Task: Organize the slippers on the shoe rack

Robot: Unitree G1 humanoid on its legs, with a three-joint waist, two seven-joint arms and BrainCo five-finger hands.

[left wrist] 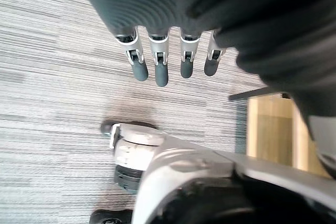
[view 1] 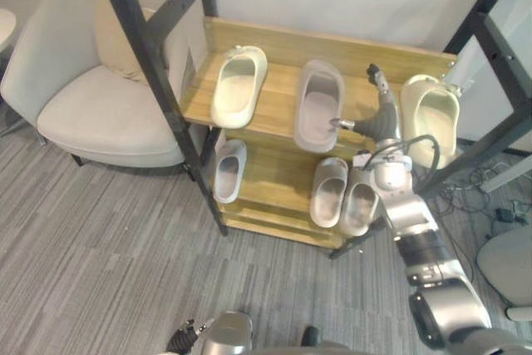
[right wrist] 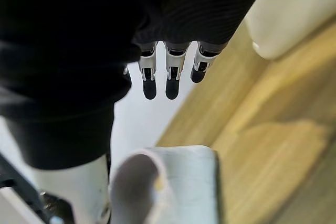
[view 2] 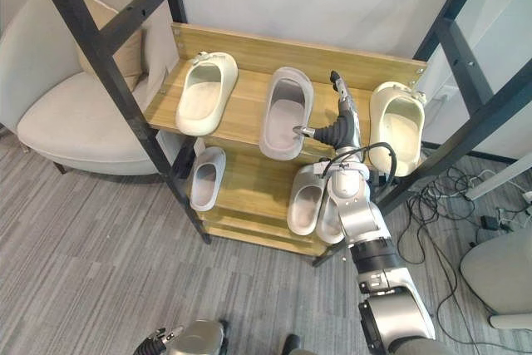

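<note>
The right hand (view 1: 384, 114), fingers straight and empty, is over the shoe rack (view 1: 278, 96)'s top shelf, thumb at the grey slipper (view 1: 318, 101)'s rim. The left hand (left wrist: 160, 69) hangs open above carpet (left wrist: 52, 103).

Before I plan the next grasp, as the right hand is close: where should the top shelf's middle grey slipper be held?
Pinch the raised side rim of the grey slipper nearest the right hand, coming from the robot's right. It lies sole down, opening upward, so that rim probably offers the easiest edge.
</note>
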